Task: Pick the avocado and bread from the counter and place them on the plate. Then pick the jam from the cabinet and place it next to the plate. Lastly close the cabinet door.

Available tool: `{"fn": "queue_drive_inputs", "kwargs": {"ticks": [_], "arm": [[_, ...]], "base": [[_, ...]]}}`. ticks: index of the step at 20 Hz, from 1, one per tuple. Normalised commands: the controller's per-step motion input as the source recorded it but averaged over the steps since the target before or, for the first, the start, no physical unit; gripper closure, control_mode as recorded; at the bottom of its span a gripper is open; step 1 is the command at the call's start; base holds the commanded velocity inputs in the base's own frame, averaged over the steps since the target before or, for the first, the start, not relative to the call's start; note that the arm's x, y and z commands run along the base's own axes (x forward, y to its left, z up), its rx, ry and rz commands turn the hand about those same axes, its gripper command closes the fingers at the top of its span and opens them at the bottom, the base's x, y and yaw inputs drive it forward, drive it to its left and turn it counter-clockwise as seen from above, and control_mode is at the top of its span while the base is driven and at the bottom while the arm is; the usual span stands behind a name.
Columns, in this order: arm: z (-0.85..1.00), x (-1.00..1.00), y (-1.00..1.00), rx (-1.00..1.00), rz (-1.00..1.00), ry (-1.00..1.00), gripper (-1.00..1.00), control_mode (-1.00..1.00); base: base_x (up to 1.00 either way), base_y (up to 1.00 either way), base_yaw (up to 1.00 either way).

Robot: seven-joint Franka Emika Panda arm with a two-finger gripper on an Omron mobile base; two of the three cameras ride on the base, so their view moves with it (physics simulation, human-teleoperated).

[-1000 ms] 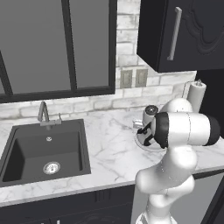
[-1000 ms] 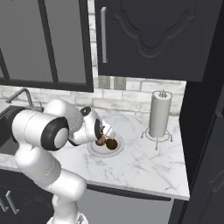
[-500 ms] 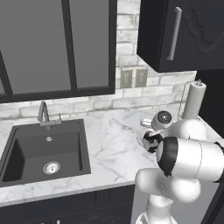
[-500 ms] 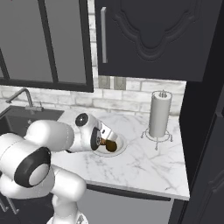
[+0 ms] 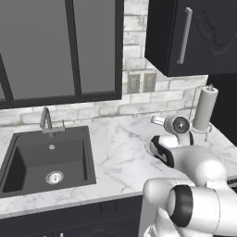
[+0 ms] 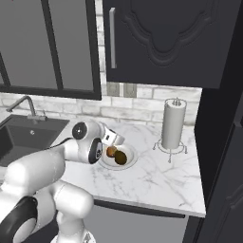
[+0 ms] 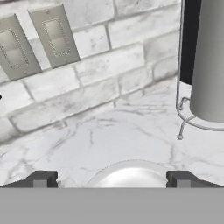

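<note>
We judge 2 steps done: avocado (image 6: 121, 158) and bread (image 6: 111, 151) sit on the plate (image 6: 129, 162), bread at its 10 o'clock. Our gripper (image 7: 112, 178) gapes wide, empty. Jam and cabinet door (image 6: 163, 38) remain.

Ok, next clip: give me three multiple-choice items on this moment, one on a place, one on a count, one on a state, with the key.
1. Where is the avocado?
A. in the sink
B. on the plate
C. by the paper towel roll

2. How many food lumps lie on the plate?
A. none
B. one
C. two

3. How does the pincer stand?
A. open
B. shut on the bread
C. shut on nothing

Key: 1 B, the dark green lump lies inside the rim. 2 C, the bread lies beside the avocado. 3 A, the hand view shows both tips wide apart with the plate rim between them.
</note>
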Motion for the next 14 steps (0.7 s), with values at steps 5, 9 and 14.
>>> {"fn": "queue_drive_inputs", "kwargs": {"ticks": [5,9,14], "arm": [[0.67,-0.47,-0.01,0.0,0.0,-0.01,-1.0,-1.0],[0.49,-0.7,-0.01,0.0,0.0,0.0,-1.0,-1.0],[0.47,-0.62,0.01,0.0,0.0,0.01,-1.0,-1.0]], "base": [[0.0,0.0,0.0],[0.0,0.0,0.0],[0.0,0.0,0.0]]}}
